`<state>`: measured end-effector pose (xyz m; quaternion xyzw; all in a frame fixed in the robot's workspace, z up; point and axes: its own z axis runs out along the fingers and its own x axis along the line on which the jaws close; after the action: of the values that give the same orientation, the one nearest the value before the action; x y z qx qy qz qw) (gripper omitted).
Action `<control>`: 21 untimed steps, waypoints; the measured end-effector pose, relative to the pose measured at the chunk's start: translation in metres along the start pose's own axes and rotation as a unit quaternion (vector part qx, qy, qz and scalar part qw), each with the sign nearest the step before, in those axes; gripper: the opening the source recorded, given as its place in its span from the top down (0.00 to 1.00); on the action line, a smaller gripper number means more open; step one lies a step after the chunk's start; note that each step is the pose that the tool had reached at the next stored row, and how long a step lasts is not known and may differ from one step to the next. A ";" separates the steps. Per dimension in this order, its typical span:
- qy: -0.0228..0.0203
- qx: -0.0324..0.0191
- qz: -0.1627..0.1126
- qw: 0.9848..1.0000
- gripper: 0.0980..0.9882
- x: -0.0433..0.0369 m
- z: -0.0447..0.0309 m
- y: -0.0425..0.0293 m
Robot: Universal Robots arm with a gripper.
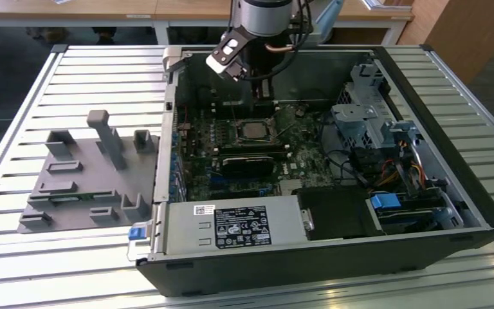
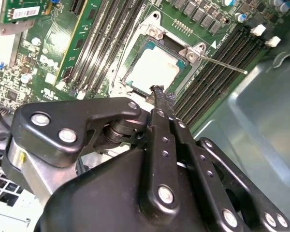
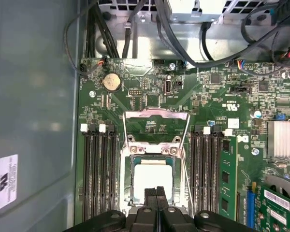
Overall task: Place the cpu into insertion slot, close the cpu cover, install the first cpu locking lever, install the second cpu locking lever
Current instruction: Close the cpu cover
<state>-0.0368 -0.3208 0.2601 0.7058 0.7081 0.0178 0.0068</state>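
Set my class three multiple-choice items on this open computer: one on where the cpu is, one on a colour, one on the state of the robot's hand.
1. Where is the cpu?
A. on the fixture
B. in the insertion slot
C. held in the hand

2. What colour is that fixture?
A. grey
B. yellow
C. red

3. How do the hand's fingers stand?
A. wide apart
B. shut on the cpu
C. shut together, holding nothing

Key:
1 B, since both wrist views show the chip lying in its socket.
2 A, since the exterior view shows it plain grey.
3 C, since the first wrist view shows the fingers pressed together with nothing between them.
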 end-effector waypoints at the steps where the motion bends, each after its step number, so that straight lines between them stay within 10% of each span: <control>1: 0.000 0.000 0.000 1.000 0.99 0.0000 -0.0001 0.0000; 21: 0.000 0.000 0.000 1.000 0.99 -0.0081 -0.0086 0.0022</control>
<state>-0.0349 -0.3290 0.2687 0.7058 0.7081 0.0178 0.0070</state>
